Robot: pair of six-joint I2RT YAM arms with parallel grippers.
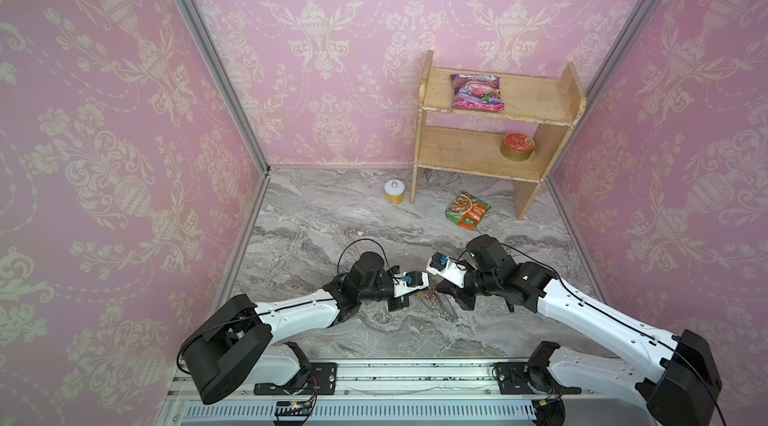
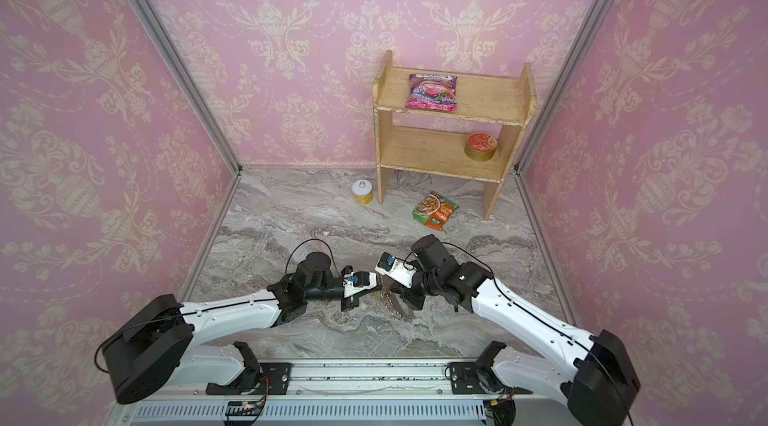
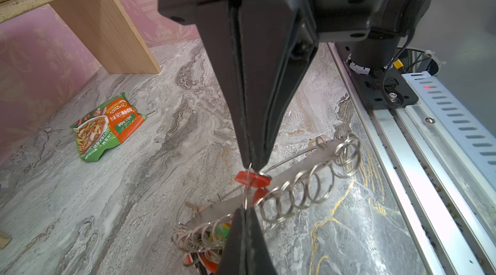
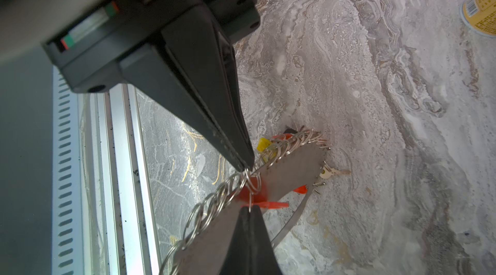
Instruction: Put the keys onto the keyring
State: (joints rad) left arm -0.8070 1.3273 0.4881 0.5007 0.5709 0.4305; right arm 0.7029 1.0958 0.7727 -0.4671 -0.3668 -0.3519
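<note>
The keyring (image 1: 446,307) is held up off the marble floor between my two arms: a grey-brown band (image 3: 295,163) with a chain of silver rings (image 3: 303,190) along it. My left gripper (image 3: 245,208) is shut on a thin silver ring that carries a red tag (image 3: 252,178). My right gripper (image 4: 249,206) is shut on the same ring from the opposite side. Several keys with green, yellow and orange tags (image 3: 214,233) sit bunched at the chain's other end. A bare silver key (image 4: 331,173) hangs beside the band (image 4: 292,169).
A wooden shelf (image 1: 494,133) stands at the back right with a pink packet (image 1: 478,91) and a red-lidded tin (image 1: 517,146). On the floor are a gold tin (image 1: 395,192) and a green-orange packet (image 1: 468,210). The metal rail (image 1: 395,374) runs along the front.
</note>
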